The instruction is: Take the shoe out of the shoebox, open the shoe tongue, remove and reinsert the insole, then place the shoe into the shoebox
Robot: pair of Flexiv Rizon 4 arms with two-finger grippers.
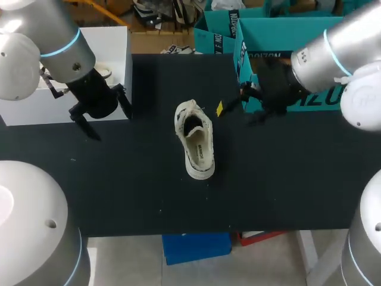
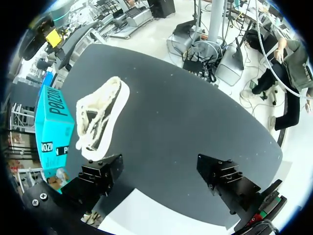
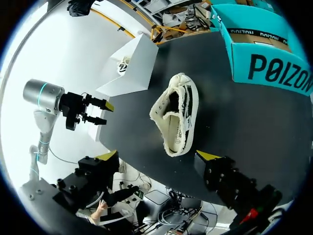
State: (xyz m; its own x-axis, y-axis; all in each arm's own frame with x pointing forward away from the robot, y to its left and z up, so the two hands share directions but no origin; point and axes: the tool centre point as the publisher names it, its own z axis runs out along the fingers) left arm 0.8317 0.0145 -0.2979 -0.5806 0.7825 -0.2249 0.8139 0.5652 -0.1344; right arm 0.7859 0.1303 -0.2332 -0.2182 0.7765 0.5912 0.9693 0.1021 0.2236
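A cream low shoe (image 1: 194, 140) stands on its sole in the middle of the black table, outside the teal shoebox (image 1: 280, 36) at the back right. My left gripper (image 1: 108, 117) hangs open to the shoe's left, well apart from it. My right gripper (image 1: 238, 110) is open just right of the shoe, in front of the shoebox, touching nothing. In the left wrist view the shoe (image 2: 100, 120) lies ahead of the open gripper (image 2: 161, 174), with the shoebox (image 2: 54, 125) to the left of it. The right wrist view shows the shoe (image 3: 177, 115) ahead of its open gripper (image 3: 156, 159), beside the shoebox (image 3: 266, 58).
A white open box (image 1: 83, 71) stands at the back left, behind my left gripper; it also shows as the white box (image 3: 129, 66) in the right wrist view. Bare black tabletop (image 1: 131, 190) lies around the shoe toward the near edge.
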